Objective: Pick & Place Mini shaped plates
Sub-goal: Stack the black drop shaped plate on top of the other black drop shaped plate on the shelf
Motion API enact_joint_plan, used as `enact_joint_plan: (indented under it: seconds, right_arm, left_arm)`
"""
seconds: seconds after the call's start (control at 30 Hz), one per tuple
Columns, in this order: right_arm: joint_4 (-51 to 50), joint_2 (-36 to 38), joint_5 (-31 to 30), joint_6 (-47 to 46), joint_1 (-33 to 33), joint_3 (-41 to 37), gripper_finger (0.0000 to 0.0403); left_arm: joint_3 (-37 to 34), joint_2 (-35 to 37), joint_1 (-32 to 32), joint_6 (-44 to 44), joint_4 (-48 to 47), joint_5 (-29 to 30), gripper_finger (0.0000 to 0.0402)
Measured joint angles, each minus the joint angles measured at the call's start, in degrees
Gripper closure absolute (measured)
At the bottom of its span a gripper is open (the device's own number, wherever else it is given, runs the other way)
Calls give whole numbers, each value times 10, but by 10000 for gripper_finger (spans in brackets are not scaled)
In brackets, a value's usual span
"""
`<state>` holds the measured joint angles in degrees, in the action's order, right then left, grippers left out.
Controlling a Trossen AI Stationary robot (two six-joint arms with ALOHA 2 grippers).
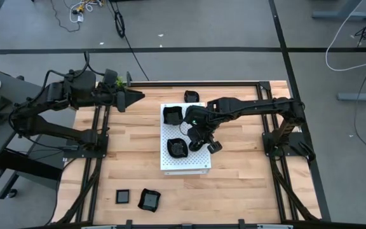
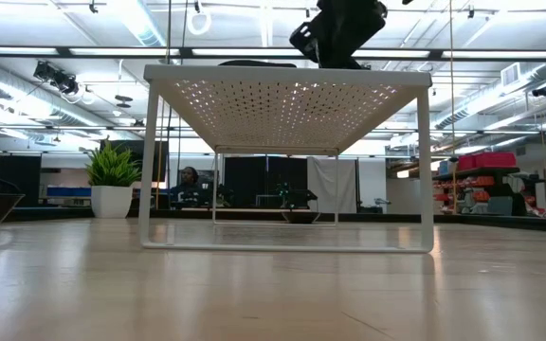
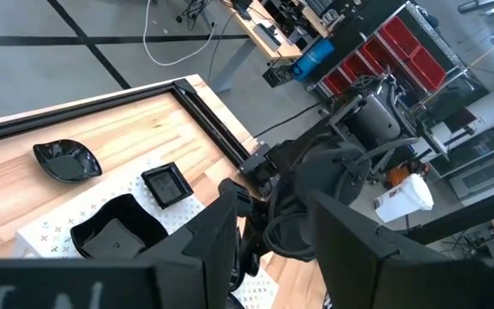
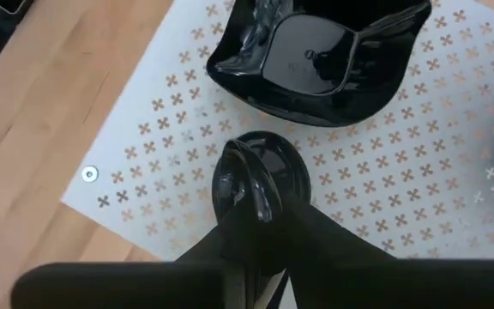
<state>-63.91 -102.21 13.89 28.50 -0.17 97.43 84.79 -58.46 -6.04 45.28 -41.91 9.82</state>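
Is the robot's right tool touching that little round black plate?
Touching. In the right wrist view, the right tool pinches the rim of the small round plate between its fingers, above the white board.

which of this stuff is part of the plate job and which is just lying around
Job: round plate in the right gripper; wavy plate and deep plate on the white board; leaf plate, square plate, crinkled plate on the table.
Lying about: potted plant, floor cables, idle left gripper.
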Motion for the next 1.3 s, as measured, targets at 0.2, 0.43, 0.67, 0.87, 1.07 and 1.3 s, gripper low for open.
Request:
enact_joint_plan:
  seconds: [0.2, 0.43, 0.67, 0.87, 1.07, 1.3]
  right_arm:
    - [16, 0, -20, 1, 3, 0, 351]
    - [16, 0, -30, 1, 9, 0, 351]
    - [17, 0, -24, 6, 25, 0, 351]
    - [17, 0, -26, 6, 25, 0, 351]
    - [17, 0, -44, 5, 25, 0, 351]
    - [14, 0, -13, -3, 25, 0, 350]
  left_arm:
    - [0, 0, 0, 0, 0, 0, 250]
    - [0, 0, 0, 0, 0, 0, 250]
    - [0, 0, 0, 0, 0, 0, 250]
    - [0, 0, 0, 1, 0, -2, 250]
    - [0, 0, 0, 1, 0, -6, 250]
    - [0, 0, 0, 1, 1, -6, 250]
